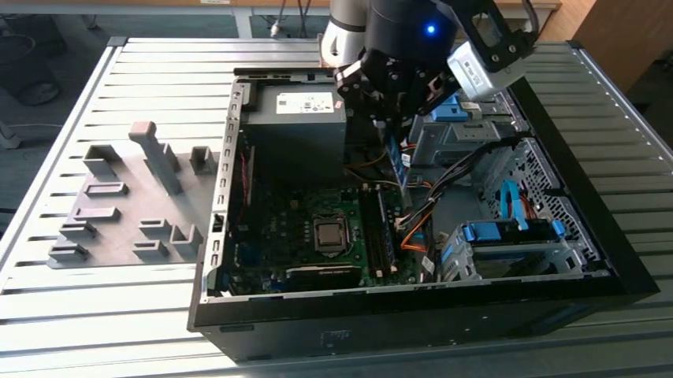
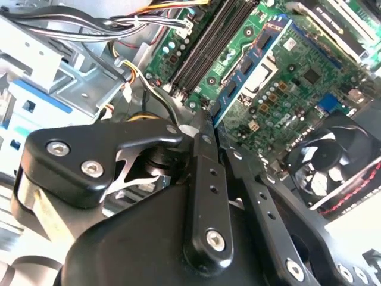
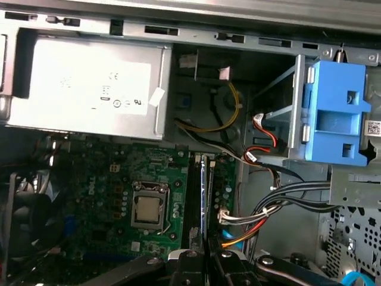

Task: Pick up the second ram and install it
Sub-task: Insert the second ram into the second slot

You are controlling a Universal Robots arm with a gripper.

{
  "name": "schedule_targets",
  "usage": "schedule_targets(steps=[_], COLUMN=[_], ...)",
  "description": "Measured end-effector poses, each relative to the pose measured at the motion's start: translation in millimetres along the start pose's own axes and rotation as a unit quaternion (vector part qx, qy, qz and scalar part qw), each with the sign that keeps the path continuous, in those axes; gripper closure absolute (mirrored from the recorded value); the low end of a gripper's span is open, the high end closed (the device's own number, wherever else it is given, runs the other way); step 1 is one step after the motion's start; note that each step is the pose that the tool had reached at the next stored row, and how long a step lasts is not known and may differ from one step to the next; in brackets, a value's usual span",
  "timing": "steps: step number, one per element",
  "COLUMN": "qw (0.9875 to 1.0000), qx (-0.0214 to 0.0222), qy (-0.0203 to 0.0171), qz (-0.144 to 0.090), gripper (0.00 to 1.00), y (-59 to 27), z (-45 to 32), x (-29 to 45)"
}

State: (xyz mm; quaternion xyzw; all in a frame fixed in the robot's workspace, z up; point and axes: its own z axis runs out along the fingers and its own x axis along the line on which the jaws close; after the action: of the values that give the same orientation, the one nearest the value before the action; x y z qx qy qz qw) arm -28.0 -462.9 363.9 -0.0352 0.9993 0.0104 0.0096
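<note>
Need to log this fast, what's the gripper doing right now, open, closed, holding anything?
Gripper: closed on the ram, holding it on edge over the motherboard by the memory slots.

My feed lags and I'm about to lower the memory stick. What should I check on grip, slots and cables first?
1. Grip: the hand is shut on the memory stick: ok.
2. Line-up: in the first wrist view the memory stick runs along the slots: ok.
3. Seated: it hangs above the motherboard, not pushed in: not ok.
4. Slot latches open: cannot tell.
5. Cables clear of the slots: cannot tell.
</note>
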Motion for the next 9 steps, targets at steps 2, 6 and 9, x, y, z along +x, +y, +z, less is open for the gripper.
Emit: schedule_targets(steps=[2, 6, 9], qw=[1.0, 1.0, 1.0], qx=[-0.0001, -0.0007, -0.0025], qy=[0.0, -0.0002, -0.0003], qz=[0.003, 0.008, 0.008], gripper=[0.86, 0.86, 0.86], y=[-0.1, -0.3, -1.2], z=[3.5, 10.5, 14.7], x=[-0.4, -0.5, -0.7])
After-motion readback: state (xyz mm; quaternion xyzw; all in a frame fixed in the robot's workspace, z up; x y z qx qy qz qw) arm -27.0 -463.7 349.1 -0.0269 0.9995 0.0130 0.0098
